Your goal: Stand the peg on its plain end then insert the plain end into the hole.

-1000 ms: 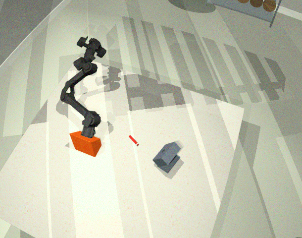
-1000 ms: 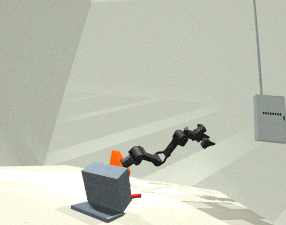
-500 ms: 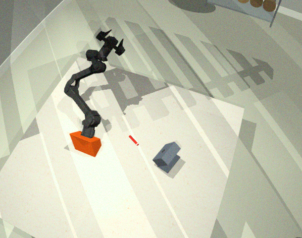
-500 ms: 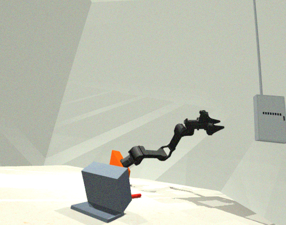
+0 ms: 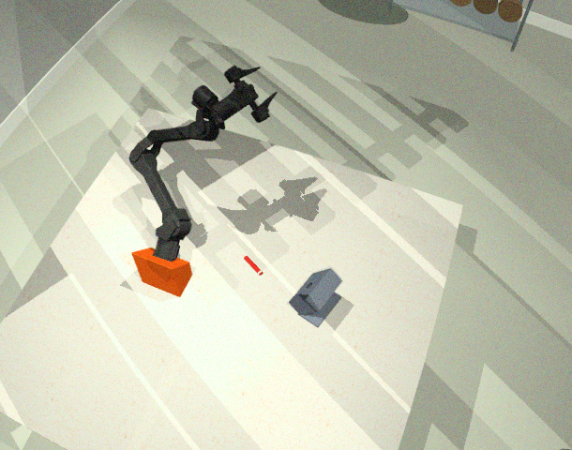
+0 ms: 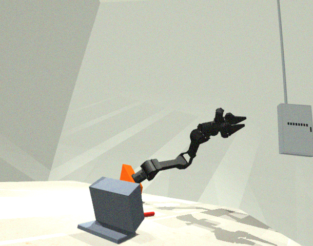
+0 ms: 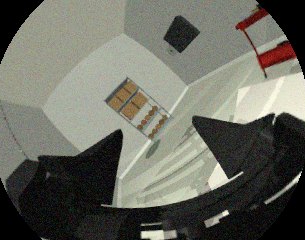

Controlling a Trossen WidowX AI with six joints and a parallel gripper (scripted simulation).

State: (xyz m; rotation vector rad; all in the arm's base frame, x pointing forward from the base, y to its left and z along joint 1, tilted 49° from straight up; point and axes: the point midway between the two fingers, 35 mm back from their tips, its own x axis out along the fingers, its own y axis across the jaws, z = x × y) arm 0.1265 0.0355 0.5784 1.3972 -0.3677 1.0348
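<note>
Inspecting from my station, I find the red peg (image 5: pixel 253 265) (image 6: pixel 149 213) lying flat on the table (image 5: pixel 257 367) (image 6: pixel 24 206), between the sloped panel (image 5: pixel 323 289) (image 6: pixel 113 205) and the orange base block (image 5: pixel 162 276) (image 6: pixel 126 173). Its white band faces the panel side. Standing it up: not done. Insertion: not done; the peg lies apart from the panel, whose hole (image 5: pixel 308 284) shows as a dark mark in the top view. Whether the hole is unoccupied inside, I cannot verify at this size.

My gripper (image 5: pixel 268 81) (image 6: pixel 245 121) (image 7: pixel 158 126) is high and well away from the panel, its fingers spread wide with nothing between them, pointing off toward the room. In my judgement the work stands at its very start. Outstanding: reach and grasp the peg, upright it on the plain end, release, regrasp, insert to the bottom, release and withdraw from the panel.
</note>
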